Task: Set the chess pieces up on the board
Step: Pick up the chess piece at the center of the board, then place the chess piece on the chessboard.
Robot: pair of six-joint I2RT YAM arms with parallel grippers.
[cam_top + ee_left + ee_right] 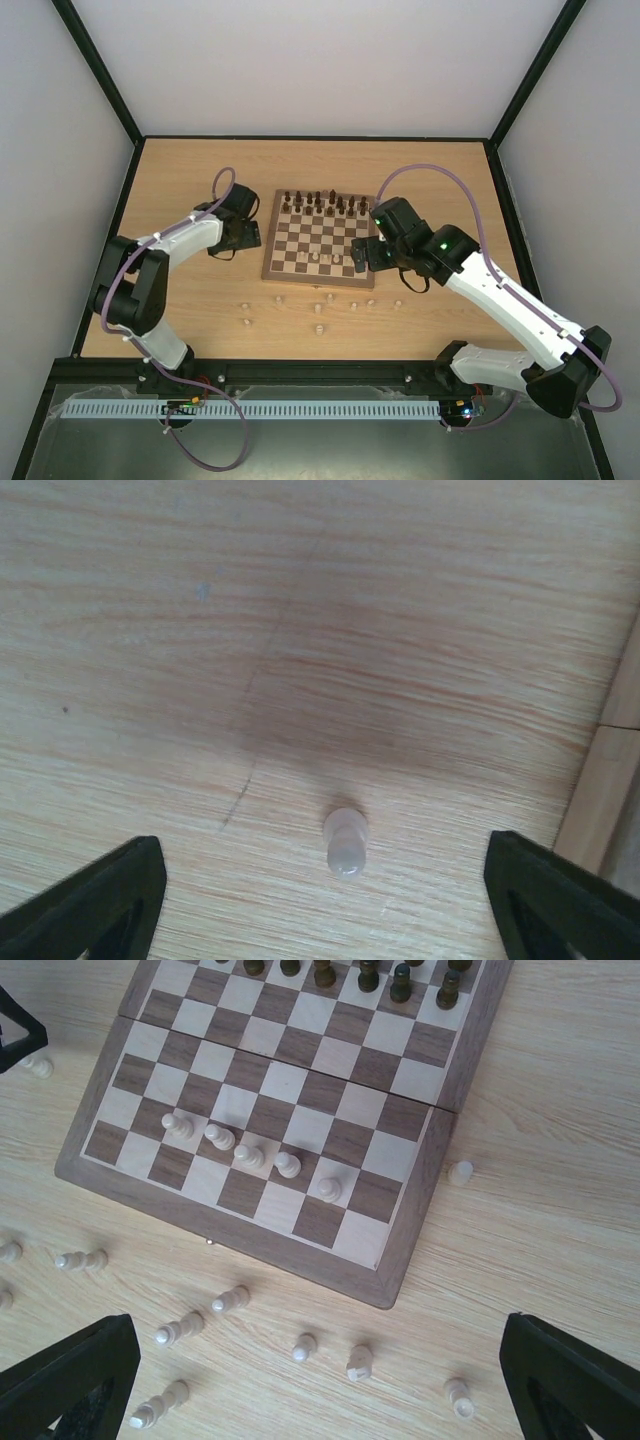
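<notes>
1. Left end effector (322,865) is spread wide over 1 pale piece (345,842) standing on the bench (300,630).
2. Right end effector (315,1330) is spread wide above the board (400,1250), at its right edge.
3. 5 pale chess pieces (248,1155) stand on the board; others litter the bench.

The table (180,180) is light wood with thin lines in it. Plain white walls (320,60) stand on three sides. Black bars (100,75) run up the corners. A long white strip (300,410) lies along the front. The light is soft and even.
</notes>
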